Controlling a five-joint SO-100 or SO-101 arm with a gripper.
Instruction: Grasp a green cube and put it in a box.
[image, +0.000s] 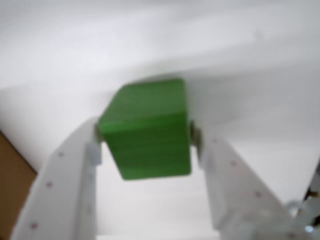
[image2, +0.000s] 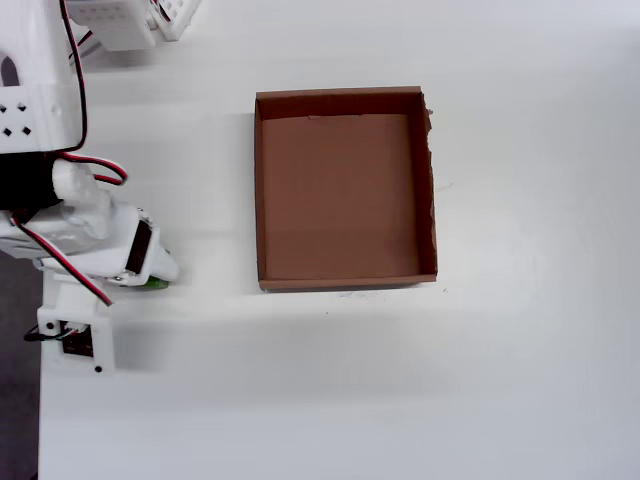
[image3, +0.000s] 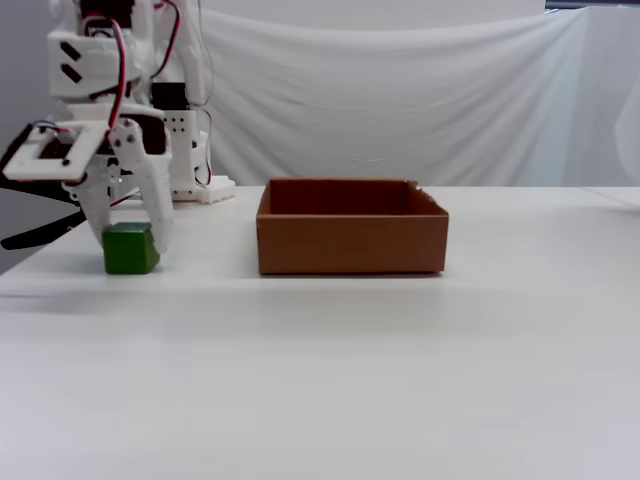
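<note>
In the wrist view the green cube (image: 147, 135) fills the gap between my two white fingers, which press on its left and right faces; my gripper (image: 146, 145) is shut on it. The fixed view shows the green cube (image3: 130, 249) low at the table surface, left of the box (image3: 350, 245), with the gripper (image3: 130, 238) reaching down around it. From overhead only a green sliver of the cube (image2: 155, 284) shows under the gripper (image2: 152, 272). The brown cardboard box (image2: 345, 283) lies open and bare inside, to the right. A brown corner of the box (image: 12, 185) shows at the wrist view's left edge.
The arm's white base and red-black wires (image2: 40, 110) stand at the overhead view's upper left, with white perforated parts (image2: 130, 20) behind. The table's left edge (image2: 40, 400) runs just beside the arm. A white cloth backdrop (image3: 400, 90) hangs behind the table.
</note>
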